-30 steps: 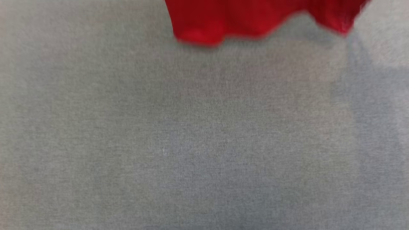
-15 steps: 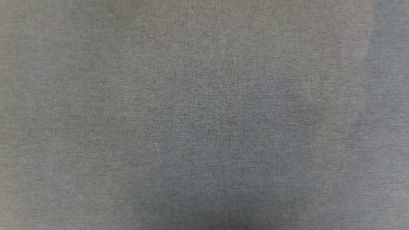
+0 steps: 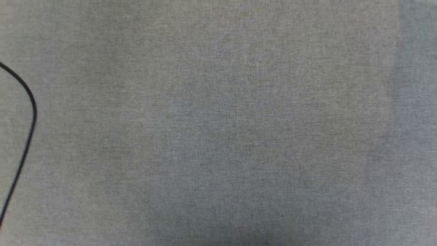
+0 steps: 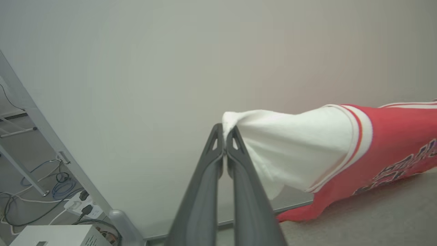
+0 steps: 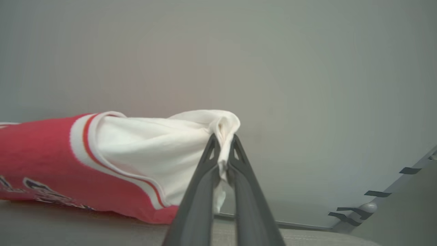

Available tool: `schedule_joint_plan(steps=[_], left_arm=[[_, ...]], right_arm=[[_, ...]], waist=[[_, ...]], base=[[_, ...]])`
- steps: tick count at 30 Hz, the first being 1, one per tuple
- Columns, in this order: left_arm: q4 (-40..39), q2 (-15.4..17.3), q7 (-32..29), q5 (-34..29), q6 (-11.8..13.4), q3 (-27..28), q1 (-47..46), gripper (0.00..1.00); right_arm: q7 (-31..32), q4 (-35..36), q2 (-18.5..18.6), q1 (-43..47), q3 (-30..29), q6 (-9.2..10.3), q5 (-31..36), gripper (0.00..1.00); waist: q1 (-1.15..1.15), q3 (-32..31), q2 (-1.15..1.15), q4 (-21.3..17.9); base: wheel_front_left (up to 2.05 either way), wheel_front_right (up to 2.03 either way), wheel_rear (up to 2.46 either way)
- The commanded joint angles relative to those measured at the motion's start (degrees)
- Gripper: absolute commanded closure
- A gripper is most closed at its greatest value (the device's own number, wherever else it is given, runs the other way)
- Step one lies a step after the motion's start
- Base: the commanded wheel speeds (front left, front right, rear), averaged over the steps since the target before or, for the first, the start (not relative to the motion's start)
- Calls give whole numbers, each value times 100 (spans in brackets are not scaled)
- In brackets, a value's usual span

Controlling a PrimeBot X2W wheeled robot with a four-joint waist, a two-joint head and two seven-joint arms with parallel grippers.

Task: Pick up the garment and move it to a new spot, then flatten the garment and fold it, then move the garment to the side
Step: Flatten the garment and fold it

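Soft, even, rather dim light covers the grey bench [image 3: 218, 102], crossed by faint bluish shadow bands. The wrist views are diffusely lit, and the garment [image 4: 307, 150] looks crisp, its white sleeve evenly bright. The left pincer [image 4: 225, 127] and right pincer [image 5: 224, 137] blur near the lens.

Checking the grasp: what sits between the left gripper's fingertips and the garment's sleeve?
Nothing; the left wrist view shows the left gripper shut directly on a white sleeve tip of the garment.

The grey surface [image 3: 218, 123] is matt woven cloth, finely grained. The red jersey-style T-shirt [image 4: 392, 143] is soft matt knit, its white sleeve [image 4: 297, 150] slightly nubbly. The long dark fingers [image 4: 205, 191] of the left gripper [image 4: 224, 135] and right gripper [image 5: 223, 141] look like smooth matt plastic, the pale wall [image 4: 205, 51] flat and matt
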State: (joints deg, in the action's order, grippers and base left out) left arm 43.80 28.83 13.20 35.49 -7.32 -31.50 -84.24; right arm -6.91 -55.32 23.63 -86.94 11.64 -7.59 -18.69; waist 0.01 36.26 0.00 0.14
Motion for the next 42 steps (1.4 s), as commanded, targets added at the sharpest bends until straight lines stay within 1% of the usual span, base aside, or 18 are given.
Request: schedule_joint_plan(steps=[1,4,5,7,11,17,24,27,31,37,42], left_arm=[[-33,8,60,151,-15,-93,336,100],[-153,28,105,344,-15,-329,937,100],[-350,146,151,345,-15,-554,1584,100],[-470,190,163,389,-16,-644,2014,100],[-627,252,167,512,-16,-798,2876,100],[-805,264,2,745,-11,-1122,4116,100],[-986,290,-193,940,78,-1414,5275,100],[-1075,299,-218,1024,155,-1481,5666,100],[-1229,307,-224,1106,274,-1539,6064,100],[-1525,416,-304,1180,410,-1661,6598,100],[-1944,561,-474,1208,496,-1839,7055,100]], right_arm=[[-67,-37,20,292,87,10,-144,100],[-17,-5,40,844,370,10,-427,100],[246,202,142,1575,814,10,-851,100],[369,384,306,2057,1056,10,-1093,100],[523,778,572,2985,1350,10,-1617,100],[669,1311,863,4216,1746,10,-2094,100],[594,1738,1193,5239,1922,10,-2342,100],[577,1870,1337,5664,1986,10,-2384,100],[566,1967,1443,6170,1921,10,-2523,100],[732,2269,1527,6950,1906,10,-2742,100],[1016,2684,1639,7656,1865,10,-3025,100]], waist=[[-1,-326,0,60],[-1,-655,0,90],[-1,-1011,0,102],[-1,-1239,0,117],[-1,-1684,0,123],[-1,-2310,0,134],[-1,-2798,0,154],[-1,-2988,0,173],[-1,-3212,0,195],[-1,-3527,0,215],[-1,-3764,0,222]], base=[[0,0,0],[0,0,0],[0,0,0],[0,0,0],[0,0,0],[0,0,0],[0,0,0],[0,0,0],[0,0,0],[0,0,0],[0,0,0]])
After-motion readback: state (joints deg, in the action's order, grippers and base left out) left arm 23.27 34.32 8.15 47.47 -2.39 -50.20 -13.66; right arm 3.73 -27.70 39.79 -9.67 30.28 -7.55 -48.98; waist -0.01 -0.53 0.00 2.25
